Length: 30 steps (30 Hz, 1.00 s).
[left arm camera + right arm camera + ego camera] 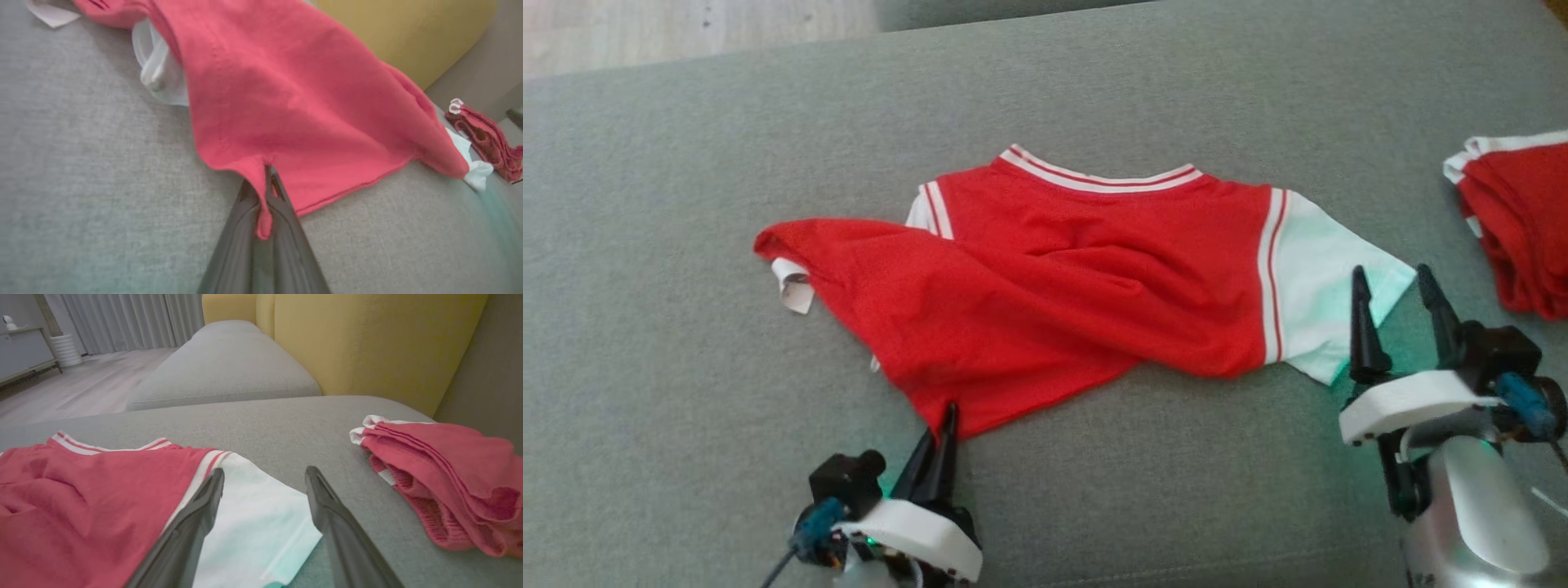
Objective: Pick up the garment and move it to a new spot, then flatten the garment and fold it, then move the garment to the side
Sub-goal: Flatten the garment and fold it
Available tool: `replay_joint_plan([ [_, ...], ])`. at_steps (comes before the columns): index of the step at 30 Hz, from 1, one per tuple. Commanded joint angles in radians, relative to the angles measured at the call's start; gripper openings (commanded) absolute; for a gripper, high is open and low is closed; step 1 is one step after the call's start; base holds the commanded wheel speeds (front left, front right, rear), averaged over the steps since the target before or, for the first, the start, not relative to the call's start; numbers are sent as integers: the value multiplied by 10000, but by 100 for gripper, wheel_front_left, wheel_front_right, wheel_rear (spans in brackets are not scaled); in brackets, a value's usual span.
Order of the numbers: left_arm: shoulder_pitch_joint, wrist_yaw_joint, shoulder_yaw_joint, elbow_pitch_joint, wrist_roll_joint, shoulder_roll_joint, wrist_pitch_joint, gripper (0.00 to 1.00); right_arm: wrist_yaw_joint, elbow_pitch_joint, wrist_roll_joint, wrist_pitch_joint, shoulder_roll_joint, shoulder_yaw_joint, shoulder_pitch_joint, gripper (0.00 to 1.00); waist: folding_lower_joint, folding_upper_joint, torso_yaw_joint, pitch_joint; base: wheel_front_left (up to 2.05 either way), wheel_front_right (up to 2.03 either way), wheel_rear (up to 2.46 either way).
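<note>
The garment [1062, 278] is a red shirt with white sleeves and a striped collar, lying crumpled on the grey cushion [670, 204]. My left gripper [949, 410] is shut on the shirt's near hem corner; the left wrist view shows a pinch of the garment [286, 102] squeezed between the two fingers [286, 204]. My right gripper [1392, 279] stands open over the outer edge of the white sleeve [1327, 273]. In the right wrist view its fingers [200, 510] straddle the sleeve [257, 522], which is not gripped.
A second folded red garment [1515, 224] lies at the right edge of the cushion, close to my right gripper. A yellow backrest [367, 343] rises behind. Wooden floor [686, 28] shows past the far left edge.
</note>
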Motion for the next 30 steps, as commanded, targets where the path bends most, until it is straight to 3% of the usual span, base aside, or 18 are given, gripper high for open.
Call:
replay_joint_plan([
  [1, -61, -50, 853, -19, 196, 112, 31, 0, 35, -51, -108, -109, -97, -42, -367, 100, -1, -1, 224, -21, 0, 0, 0],
  [12, 635, 39, 2969, -131, 1548, 113, 31, 0, 35, 1454, -795, -109, -138, -1299, -635, 100, -1, -1, 762, 94, 0, 0, 0],
  [25, 415, 20, 2791, -189, 1335, 112, 31, 0, 35, 3336, -814, -109, -93, -1262, -491, 100, -1, -1, 720, 359, 0, 0, 0],
  [26, 382, 23, 2801, -222, 1349, 112, 31, 0, 35, 3551, -745, -109, -86, -1191, -570, 93, -1, -1, 726, 390, 0, 0, 0],
  [27, 357, 24, 2806, -246, 1373, 112, 31, 0, 35, 3720, -676, -109, -79, -1068, -646, 67, -1, -1, 741, 422, 0, 0, 0],
  [28, 338, 23, 2813, -259, 1395, 112, 31, 0, 35, 3886, -589, -109, -74, -977, -704, 18, -1, -1, 752, 448, 0, 0, 0],
  [29, 320, 24, 2826, -265, 1414, 112, 31, 0, 35, 4015, -479, -109, -69, -924, -756, 0, -1, -1, 764, 468, 0, 0, 0],
  [30, 304, 25, 2841, -269, 1438, 112, 31, 0, 35, 4126, -393, -109, -65, -873, -788, 0, -1, -1, 779, 483, 0, 0, 0],
])
